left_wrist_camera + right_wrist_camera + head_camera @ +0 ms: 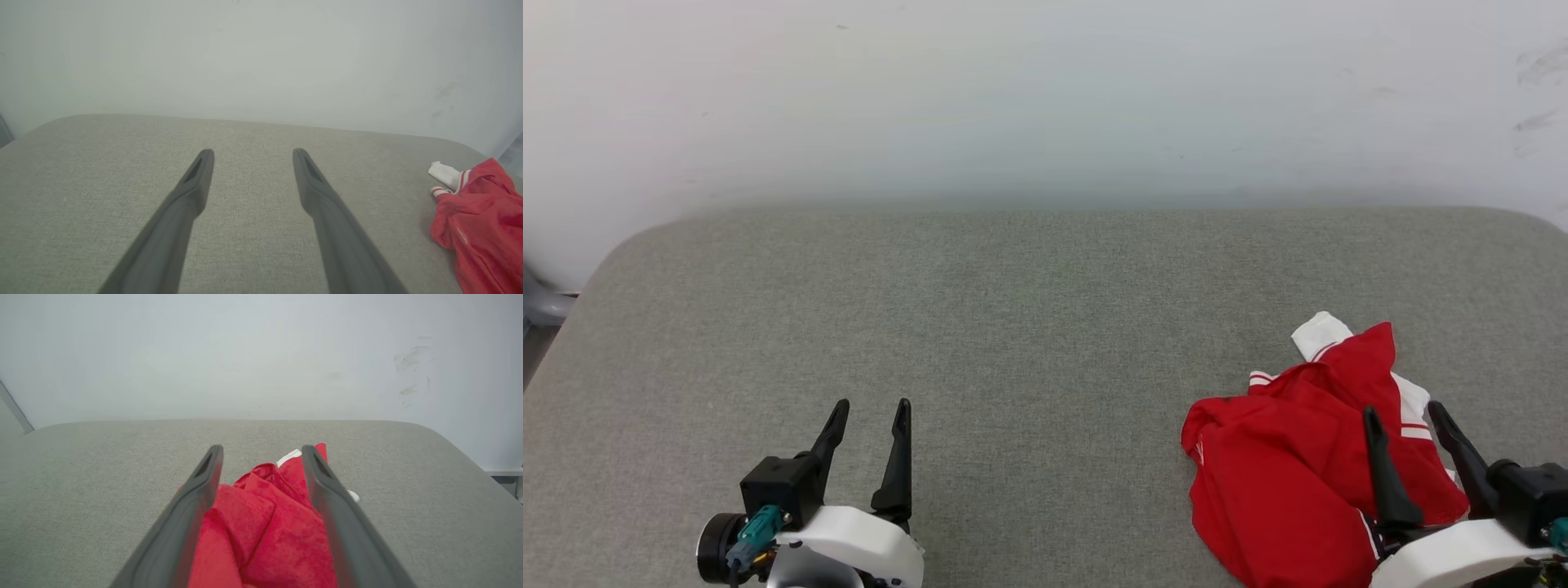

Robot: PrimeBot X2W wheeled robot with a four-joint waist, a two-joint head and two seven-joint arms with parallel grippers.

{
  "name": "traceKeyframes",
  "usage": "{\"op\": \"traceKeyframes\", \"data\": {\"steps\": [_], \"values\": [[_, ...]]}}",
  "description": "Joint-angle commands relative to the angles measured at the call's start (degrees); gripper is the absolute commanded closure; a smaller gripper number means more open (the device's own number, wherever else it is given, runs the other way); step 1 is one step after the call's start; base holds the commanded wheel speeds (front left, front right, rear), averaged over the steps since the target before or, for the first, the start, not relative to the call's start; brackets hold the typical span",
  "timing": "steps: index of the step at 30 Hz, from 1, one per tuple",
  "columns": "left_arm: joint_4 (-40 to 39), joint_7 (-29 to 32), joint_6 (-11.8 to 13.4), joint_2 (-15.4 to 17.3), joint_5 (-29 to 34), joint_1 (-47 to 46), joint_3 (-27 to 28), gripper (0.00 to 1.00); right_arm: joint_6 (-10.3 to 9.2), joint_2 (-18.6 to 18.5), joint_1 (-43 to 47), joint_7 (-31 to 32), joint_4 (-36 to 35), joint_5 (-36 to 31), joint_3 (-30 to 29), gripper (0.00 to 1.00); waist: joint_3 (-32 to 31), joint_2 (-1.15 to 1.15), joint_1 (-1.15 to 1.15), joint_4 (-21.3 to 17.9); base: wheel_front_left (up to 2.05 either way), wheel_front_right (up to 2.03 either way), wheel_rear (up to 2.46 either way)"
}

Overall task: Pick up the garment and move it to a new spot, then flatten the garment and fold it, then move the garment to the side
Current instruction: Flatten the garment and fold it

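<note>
The garment [1282,474], a red shirt with white striped sleeves, lies crumpled on the grey cushioned surface [1029,327] at the front right. My right gripper [1405,412] hovers over its right part, jaws spread wide with nothing pinched between them; in the right wrist view the red cloth [265,526] lies bunched under and between the fingers of that gripper [262,451]. My left gripper [872,406] stands open over bare fabric at the front left, far from the shirt. The left wrist view has the left gripper [252,153] open, with the garment [482,220] at its right edge.
A pale wall [1045,98] rises behind the cushioned surface. The surface's rounded left corner [613,253] drops off toward a darker floor strip. Bare grey fabric spans the middle and left.
</note>
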Motion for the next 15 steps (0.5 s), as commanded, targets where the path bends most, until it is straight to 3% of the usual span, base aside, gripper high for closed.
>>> {"op": "traceKeyframes", "data": {"steps": [1, 7, 15], "values": [[0.14, 0.05, 0.27, 0.07, -0.17, 0.61, -0.08, 0.00, -0.04, -0.11, 0.93, 0.37, -0.56, -0.34, 0.12, 0.00, -0.17, 0.00, 0.01, -0.21, 0.00, 0.00, 0.00], [1.00, 2.92, -0.75, 0.66, 1.13, -0.93, -2.65, 0.00, -0.04, 0.08, 3.09, 2.81, -6.66, -1.16, 1.75, 0.00, -0.04, 0.00, 0.01, -1.26, 0.00, 0.00, 0.00], [2.38, 11.23, -7.94, -3.16, 3.43, -7.87, -14.09, 0.00, -0.04, 0.24, 3.00, 5.93, -11.48, -0.93, 1.36, 0.00, 3.29, 0.00, 0.01, -3.38, 0.00, 0.00, 0.00]]}}
